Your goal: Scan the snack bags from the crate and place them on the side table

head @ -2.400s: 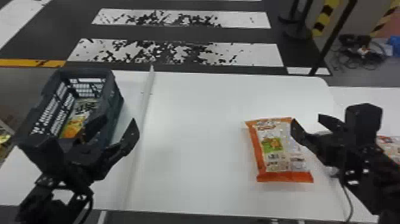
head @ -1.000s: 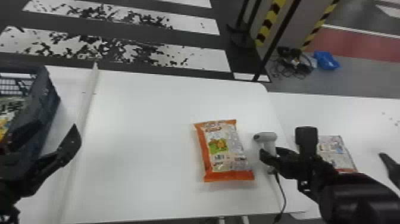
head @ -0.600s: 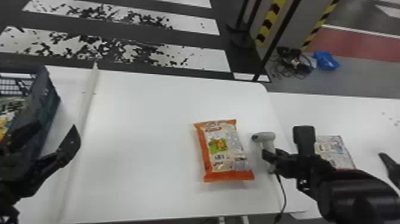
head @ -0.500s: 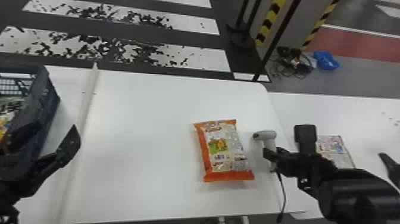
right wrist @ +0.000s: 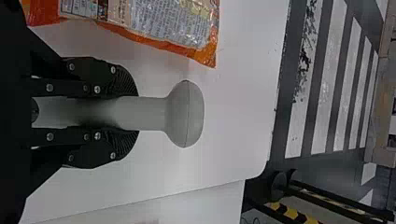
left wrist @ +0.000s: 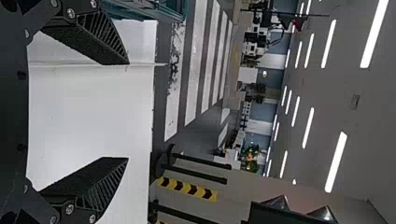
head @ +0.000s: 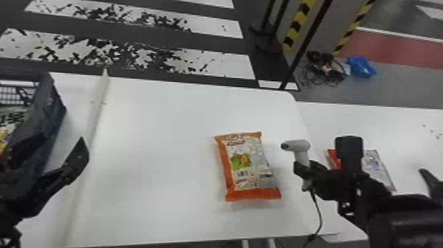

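A: "Any diff vs. the earlier head frames?"

B: "Bit of one. Since half a sec ago the R gripper (head: 304, 169) has shifted slightly to its right w/ the scanner (head: 298, 145), so more of the second bag's (head: 377, 165) red edge shows past it. The orange snack bag (head: 249, 163) hasn't moved. Vs. approx. 2 secs back, the head view has swung right, so the crate (head: 50, 108) is now cut off at the L edge."

A: "And the snack bag, rel. to the R gripper?"

B: "Flat on the white table (head: 158, 148), just beside that gripper on its L, not touching. Its fingers are clamped on the scanner's handle, one each side, scanner head sticking out past the tips. Cable (head: 319, 214) hangs below. Second bag's to the gripper's R, on the side table (head: 362, 120), partly hidden behind the R arm."

A: "L gripper (head: 61, 140)?"

B: "Fingers spread wide, nothing btwn them. It's next to the crate, which is on its L; a few colourful packets (head: 7, 130) inside, partly in view."
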Available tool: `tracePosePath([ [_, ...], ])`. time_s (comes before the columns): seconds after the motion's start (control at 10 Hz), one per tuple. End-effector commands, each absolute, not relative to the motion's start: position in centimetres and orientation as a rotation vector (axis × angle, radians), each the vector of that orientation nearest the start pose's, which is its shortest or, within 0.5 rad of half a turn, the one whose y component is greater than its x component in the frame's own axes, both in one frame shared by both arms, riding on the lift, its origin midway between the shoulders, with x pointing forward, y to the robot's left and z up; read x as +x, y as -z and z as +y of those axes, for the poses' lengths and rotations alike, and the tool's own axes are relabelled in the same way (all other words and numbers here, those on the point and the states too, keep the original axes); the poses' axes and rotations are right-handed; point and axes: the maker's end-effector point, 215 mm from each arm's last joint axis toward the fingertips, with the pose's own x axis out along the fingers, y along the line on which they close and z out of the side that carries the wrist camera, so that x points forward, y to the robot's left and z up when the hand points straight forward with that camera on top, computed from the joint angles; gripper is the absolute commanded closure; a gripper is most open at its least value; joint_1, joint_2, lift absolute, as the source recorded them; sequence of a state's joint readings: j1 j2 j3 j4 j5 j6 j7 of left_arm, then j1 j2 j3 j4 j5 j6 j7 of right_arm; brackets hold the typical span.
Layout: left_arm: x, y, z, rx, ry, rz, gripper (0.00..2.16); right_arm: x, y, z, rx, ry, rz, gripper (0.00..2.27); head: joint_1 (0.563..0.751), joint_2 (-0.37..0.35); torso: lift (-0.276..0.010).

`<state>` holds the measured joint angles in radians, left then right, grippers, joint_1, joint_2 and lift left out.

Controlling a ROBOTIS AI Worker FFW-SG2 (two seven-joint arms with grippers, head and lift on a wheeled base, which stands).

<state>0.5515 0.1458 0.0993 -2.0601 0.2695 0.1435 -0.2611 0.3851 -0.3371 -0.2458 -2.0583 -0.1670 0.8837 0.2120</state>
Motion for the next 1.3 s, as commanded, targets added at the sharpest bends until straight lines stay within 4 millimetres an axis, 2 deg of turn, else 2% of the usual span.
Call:
tracePosePath([
  [0.0,42.2,38.0,23.2,-0.123,0.247,0.181,0.16,39.1,46.3,-36.4,-0.109,-0.059,0.767,2.25,0.695,-0.213,-0.081],
  [0.4,42.3,38.2,23.4,-0.121,0.245,0.184,0.16,35.5,44.7,-30.0,-0.095,-0.163,0.829,2.25,0.695,-0.145,-0.081],
  [0.7,42.3,38.3,23.6,-0.122,0.243,0.185,0.16,33.8,45.6,-25.9,-0.104,-0.240,0.877,2.25,0.695,-0.068,-0.081],
  [1.0,42.4,38.4,23.9,-0.123,0.238,0.185,0.16,32.9,46.7,-23.7,-0.131,-0.278,0.903,2.25,0.695,-0.024,-0.081],
  [1.2,42.5,38.6,24.0,-0.125,0.236,0.184,0.16,32.8,47.1,-23.6,-0.144,-0.275,0.910,2.25,0.695,0.000,-0.081],
])
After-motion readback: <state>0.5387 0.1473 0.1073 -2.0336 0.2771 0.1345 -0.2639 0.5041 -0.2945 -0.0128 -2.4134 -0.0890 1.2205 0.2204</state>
